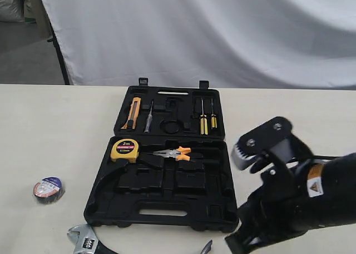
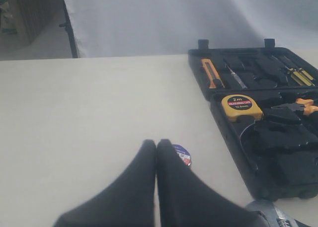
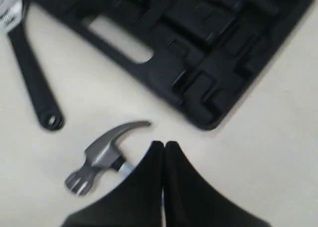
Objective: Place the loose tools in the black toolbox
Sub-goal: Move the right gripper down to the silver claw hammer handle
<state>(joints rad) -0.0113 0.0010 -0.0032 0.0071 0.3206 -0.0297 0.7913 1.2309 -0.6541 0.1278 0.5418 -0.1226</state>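
Inventory of the scene, as I count it. Cases: one black toolbox (image 1: 214, 207), made of two hinged halves, with two latches (image 1: 143, 81) (image 1: 203, 84) on its far edge.

Tools seated in the case:
- one yellow tape measure (image 1: 124, 150)
- one pair of orange-handled pliers (image 1: 175, 153)
- one orange utility knife (image 1: 132, 113)
- one slim clear-handled screwdriver (image 1: 148, 116)
- two yellow-handled screwdrivers (image 1: 202, 120) (image 1: 213, 119)

That makes six seated items.

Tools lying on the table:
- one tape roll (image 1: 47, 189)
- one adjustable wrench (image 1: 86, 240)
- one claw hammer (image 3: 102, 157)

That makes three loose items.

My own end effectors number two: the left gripper (image 2: 156, 145) and the right gripper (image 3: 164, 146).
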